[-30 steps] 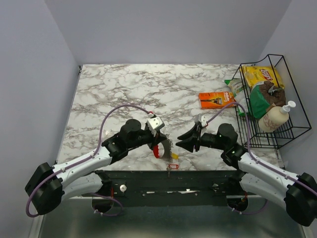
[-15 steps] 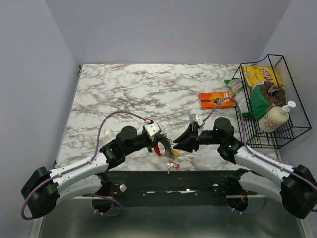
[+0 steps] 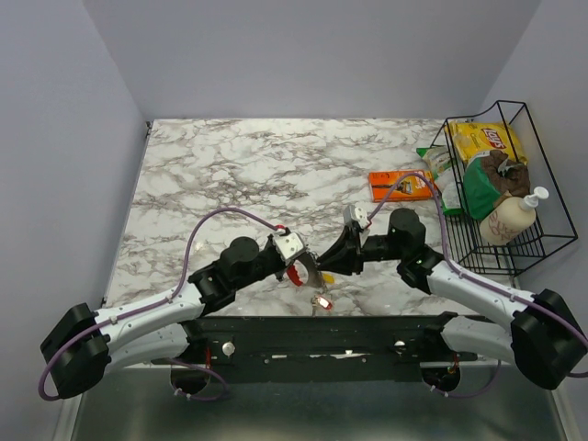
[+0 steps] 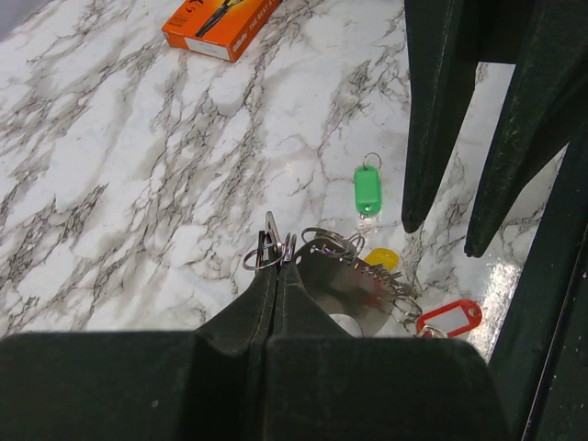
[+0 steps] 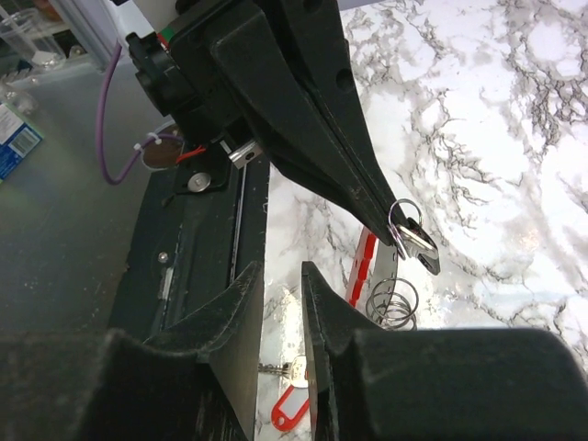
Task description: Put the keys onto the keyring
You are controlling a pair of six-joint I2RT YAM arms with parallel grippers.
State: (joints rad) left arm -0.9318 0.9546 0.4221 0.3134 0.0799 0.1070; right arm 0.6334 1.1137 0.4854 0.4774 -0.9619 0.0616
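Tightly, left pincer (image 4: 273, 265) pinching keyring (image 4: 254, 259), right pincer (image 5: 284, 289) narrowly parted, empty, keys (image 4: 367, 191) partly hidden behind left pincer.

The desk (image 4: 138, 184) looked like polished white marble with grey veins, glossy toward 4 o'clock. The keys (image 4: 367, 190) had smooth, shiny plastic heads. The keyring (image 4: 266, 253) was thin bright metal. The left gripper (image 4: 276, 266) looked matt black.
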